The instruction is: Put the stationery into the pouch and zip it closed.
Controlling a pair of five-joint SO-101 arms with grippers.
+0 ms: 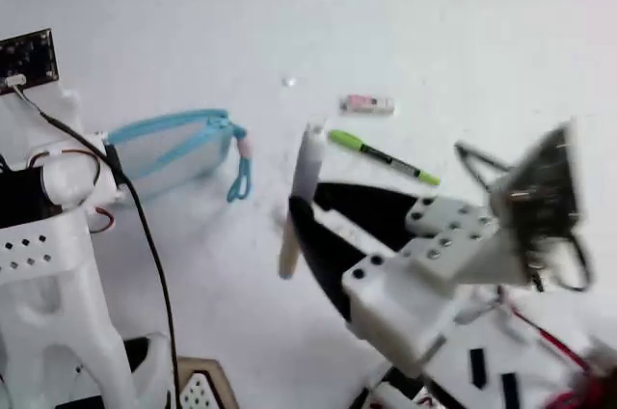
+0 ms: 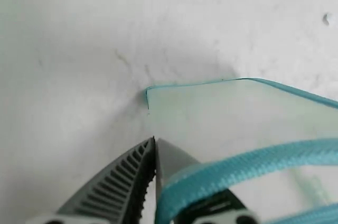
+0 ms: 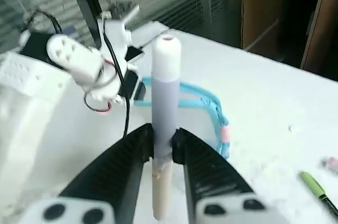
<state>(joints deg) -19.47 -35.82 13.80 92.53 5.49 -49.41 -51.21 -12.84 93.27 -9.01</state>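
Right hand [image 3: 162,131] clamped on the pen [image 3: 165,76], both fingers tight against the lower part of its lavender barrel, white cap end sticking out beyond the fingertips, beige end back between the fingers. High view: same right hand [image 1: 301,204] has the pen [image 1: 307,163] off the white surface [image 1: 434,42], between the pouch [image 1: 169,153] and the green marker [image 1: 381,155], not touching either. Left hand [image 2: 155,147] is closed, fingertips pressed together with no gap, pinching the clear wall of the pouch [image 2: 237,113] near one corner; the teal zipper band [image 2: 243,166] runs across one of my fingers. I hold that end of the pouch at the left side of the surface, and it stretches away from my left arm toward the middle. Its mouth looks open along the teal edge, though I can't tell how wide. Teal pull loop with a pink bead [image 1: 241,163] hangs off the far end of the pouch, nearest the pen. From the right wrist the pouch [image 3: 195,102] sits behind the pen, with my left arm [image 3: 90,71] at its other end. Green marker lies flat on the surface, beyond the right hand. Pink eraser [image 1: 367,104] is farther back, near the marker's green cap end but apart from it.
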